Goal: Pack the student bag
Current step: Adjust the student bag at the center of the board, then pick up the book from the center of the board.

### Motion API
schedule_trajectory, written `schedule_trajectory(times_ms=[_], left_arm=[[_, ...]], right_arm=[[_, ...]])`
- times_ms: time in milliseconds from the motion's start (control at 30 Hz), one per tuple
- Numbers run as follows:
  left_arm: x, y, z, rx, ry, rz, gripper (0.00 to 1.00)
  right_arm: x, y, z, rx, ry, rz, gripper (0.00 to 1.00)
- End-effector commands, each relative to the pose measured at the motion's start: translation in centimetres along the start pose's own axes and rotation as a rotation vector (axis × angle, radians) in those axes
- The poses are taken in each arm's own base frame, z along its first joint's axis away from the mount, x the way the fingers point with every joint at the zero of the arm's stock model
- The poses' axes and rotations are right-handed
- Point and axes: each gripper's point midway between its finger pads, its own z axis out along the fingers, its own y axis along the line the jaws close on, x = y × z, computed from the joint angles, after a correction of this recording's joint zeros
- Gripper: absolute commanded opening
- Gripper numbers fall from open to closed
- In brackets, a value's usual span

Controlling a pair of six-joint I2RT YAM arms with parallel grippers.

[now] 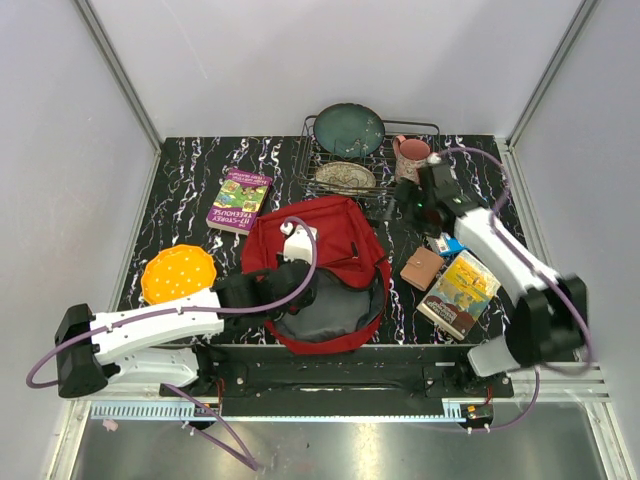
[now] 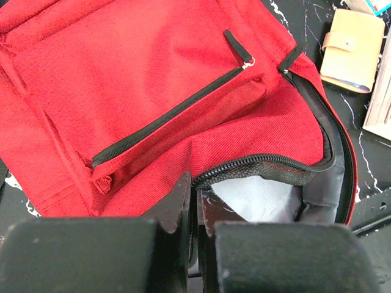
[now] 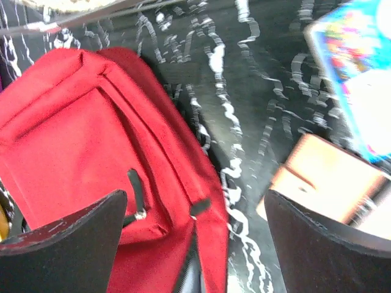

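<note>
The left pincer (image 2: 194, 195) is closed, pinching the zipper rim of the student bag (image 2: 122, 91), which spreads ahead of it with its mouth unzipped. The right pincer (image 3: 195, 204) hangs wide open and empty, the bag's corner below one finger and a tan wallet (image 3: 324, 177) below the other.

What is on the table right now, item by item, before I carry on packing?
student bag: one, red, table centre, main zip open
book: one, purple and green, back left of the bag
round disc: one, orange, near left
wire rack: one, dark, back centre
plate: one, teal, in the rack
patterned dish: one, pale, in the rack
mug: one, pink, in the right end of the rack
wallet: one, tan, right of the bag
book: one, blue, behind the wallet
picture book: one, yellow, near right
left gripper: shut on the bag's zip edge
right gripper: open, above the bag's right edge
</note>
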Motion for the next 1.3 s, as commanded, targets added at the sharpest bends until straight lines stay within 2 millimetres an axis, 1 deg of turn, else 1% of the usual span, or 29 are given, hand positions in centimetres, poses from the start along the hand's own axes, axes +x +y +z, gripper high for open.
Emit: schedule_trajectory(times_ms=[0, 33, 67, 167, 267, 300, 367, 400, 467, 500, 533, 567, 600, 633, 667, 733, 767, 833, 867, 900, 933, 967, 1033, 1067, 1133, 1167, 1200, 1233, 1267], left_arm=[[-1.5, -1.0, 0.5, 0.045, -0.017, -0.054, 0.0], [-1.6, -1.1, 0.6, 0.051, -0.019, -0.055, 0.0], [-1.5, -1.1, 0.8, 0.053, -0.015, -0.045, 0.0], [-1.6, -1.2, 1.0, 0.064, -0.015, -0.046, 0.0], [-1.3, -1.5, 1.2, 0.091, -0.005, -0.047, 0.0], [-1.3, -1.5, 1.2, 0.103, -0.001, -0.047, 0.08], [-1.5, -2.1, 1.0, 0.139, -0.001, -0.046, 0.31], [-1.8, -2.4, 0.7, 0.154, -0.003, -0.047, 0.53], [-2.4, -3.0, 0.0, 0.2, -0.015, -0.051, 0.62], [-2.7, -3.2, -0.3, 0.215, -0.022, -0.056, 0.67], [-3.1, -3.3, -0.6, 0.229, -0.03, -0.061, 0.77], [-3.5, -3.3, -1.3, 0.248, -0.045, -0.068, 0.84], [-3.9, -3.3, -1.6, 0.255, -0.055, -0.076, 0.88], [-4.4, -3.4, -2.0, 0.268, -0.07, -0.085, 0.9], [-5.0, -3.5, -2.7, 0.292, -0.089, -0.092, 0.91], [-5.9, -3.7, -3.4, 0.315, -0.117, -0.1, 0.91], [-6.6, -3.8, -4.0, 0.339, -0.138, -0.096, 0.92], [-7.4, -4.2, -4.6, 0.366, -0.164, -0.095, 0.94], [-8.0, -4.7, -4.9, 0.389, -0.177, -0.086, 0.96], [-8.3, -5.0, -5.0, 0.407, -0.184, -0.082, 0.97], [-9.1, -5.7, -5.3, 0.433, -0.205, -0.086, 0.98], [-9.0, -6.5, -5.0, 0.459, -0.196, -0.07, 0.99], [-10.3, -8.3, -5.1, 0.522, -0.219, -0.064, 0.99], [-9.0, -9.9, -3.8, 0.56, -0.166, -0.019, 0.99], [-9.6, -12.3, -2.9, 0.616, -0.157, -0.01, 0.99], [-7.6, -14.1, -0.9, 0.649, -0.083, 0.02, 0.99], [-7.3, -15.0, -0.1, 0.659, -0.063, 0.026, 0.99], [-8.0, -16.5, 0.2, 0.693, -0.066, 0.022, 0.99], [-5.9, -17.7, 2.1, 0.704, 0.003, 0.032, 0.99]], right_arm=[[0.5, -8.8, -5.9, 0.294, -0.158, 0.153, 1.0], [0.5, -11.3, -6.6, 0.337, -0.167, 0.229, 1.0], [1.7, -13.0, -7.5, 0.349, -0.169, 0.292, 1.0], [3.3, -16.9, -9.9, 0.428, -0.213, 0.427, 1.0], [4.5, -19.7, -11.3, 0.493, -0.256, 0.543, 1.0], [4.8, -20.2, -11.4, 0.499, -0.254, 0.572, 1.0], [5.9, -21.7, -11.1, 0.509, -0.222, 0.66, 1.0], [6.2, -22.3, -11.0, 0.521, -0.217, 0.679, 1.0], [7.3, -23.6, -10.3, 0.541, -0.188, 0.712, 1.0], [6.8, -23.4, -9.8, 0.511, -0.199, 0.708, 1.0], [7.0, -23.5, -9.6, 0.508, -0.19, 0.719, 1.0], [7.6, -23.6, -9.1, 0.515, -0.174, 0.751, 1.0], [7.1, -23.7, -8.6, 0.498, -0.191, 0.756, 1.0], [7.4, -23.6, -8.1, 0.488, -0.181, 0.763, 1.0], [8.1, -23.6, -7.3, 0.483, -0.148, 0.77, 1.0], [8.1, -23.5, -6.3, 0.452, -0.134, 0.762, 1.0], [8.6, -23.0, -5.6, 0.414, -0.093, 0.738, 1.0], [8.2, -21.8, -4.7, 0.327, -0.075, 0.709, 1.0], [8.7, -20.6, -4.1, 0.248, -0.029, 0.691, 1.0], [8.5, -20.0, -3.8, 0.208, -0.028, 0.689, 1.0], [8.6, -19.6, -3.6, 0.177, -0.02, 0.69, 1.0], [9.4, -19.0, -3.3, 0.143, 0.007, 0.697, 0.99], [9.3, -18.5, -3.4, 0.106, -0.009, 0.687, 0.98], [9.9, -18.4, -3.4, 0.098, -0.002, 0.685, 0.98], [9.9, -18.0, -3.9, 0.073, -0.022, 0.67, 0.97], [10.4, -17.7, -3.9, 0.056, -0.019, 0.681, 0.96], [10.4, -17.5, -3.9, 0.046, -0.024, 0.686, 0.96], [10.1, -17.3, -4.2, 0.036, -0.043, 0.685, 0.96], [10.4, -17.4, -4.2, 0.036, -0.045, 0.7, 0.96]])
